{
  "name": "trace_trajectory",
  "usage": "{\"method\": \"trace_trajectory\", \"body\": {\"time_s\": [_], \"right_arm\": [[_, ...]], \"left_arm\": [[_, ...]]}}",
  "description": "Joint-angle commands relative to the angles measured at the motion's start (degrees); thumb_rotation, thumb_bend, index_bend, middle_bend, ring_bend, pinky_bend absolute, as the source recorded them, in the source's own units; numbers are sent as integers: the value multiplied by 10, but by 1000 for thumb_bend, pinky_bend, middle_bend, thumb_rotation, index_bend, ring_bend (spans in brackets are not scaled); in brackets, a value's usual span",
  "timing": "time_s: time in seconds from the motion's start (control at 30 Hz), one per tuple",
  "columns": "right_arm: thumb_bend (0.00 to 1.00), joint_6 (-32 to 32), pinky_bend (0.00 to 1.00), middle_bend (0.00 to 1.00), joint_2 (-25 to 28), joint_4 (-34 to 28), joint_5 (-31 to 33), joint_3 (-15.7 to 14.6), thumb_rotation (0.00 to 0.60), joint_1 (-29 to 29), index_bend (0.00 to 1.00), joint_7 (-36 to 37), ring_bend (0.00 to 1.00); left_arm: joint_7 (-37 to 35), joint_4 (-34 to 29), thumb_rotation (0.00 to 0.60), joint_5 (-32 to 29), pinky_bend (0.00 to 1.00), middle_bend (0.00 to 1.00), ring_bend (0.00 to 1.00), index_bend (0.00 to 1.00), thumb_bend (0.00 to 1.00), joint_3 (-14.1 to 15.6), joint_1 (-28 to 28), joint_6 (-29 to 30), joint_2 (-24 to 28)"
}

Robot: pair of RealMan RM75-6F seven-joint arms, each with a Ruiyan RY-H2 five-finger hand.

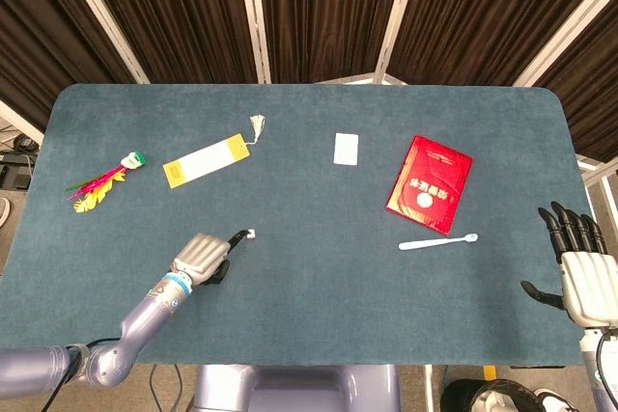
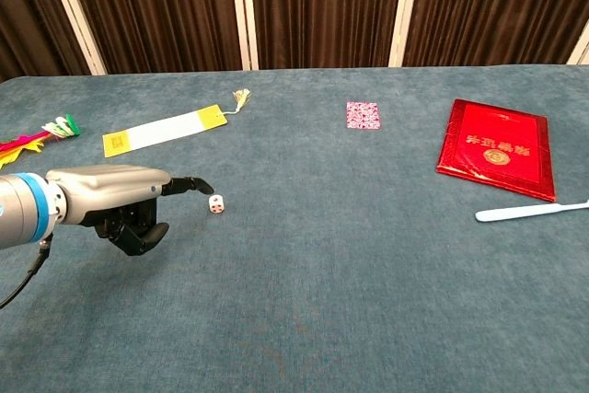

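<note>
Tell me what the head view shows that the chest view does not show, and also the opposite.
Only the head view shows the right hand, fingers spread at the table's right edge, and the whole table outline. Only the chest view shows the small card has a pink pattern, and red dots on the die. Both share the left hand with one finger pointing at the die, the bookmark, feather toy, red booklet and white toothbrush.
</note>
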Motion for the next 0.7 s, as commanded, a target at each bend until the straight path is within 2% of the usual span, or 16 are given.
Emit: {"method": "trace_trajectory", "body": {"time_s": [0.03,0.33,0.7], "right_arm": [[0,0,0,0,0,0,0,0,600,0,0,0,0],[0,0,0,0,2,2,1,1,600,0,0,4,0],[0,4,0,0,3,-1,-4,-1,600,-1,0,5,0]], "left_arm": [[-9,9,600,-6,1000,974,927,0,755,1,-4,-5,-7],[-25,28,600,-7,1000,973,927,0,756,8,-10,-10,-19],[-52,9,600,-36,1000,973,924,0,756,30,8,2,20]]}}
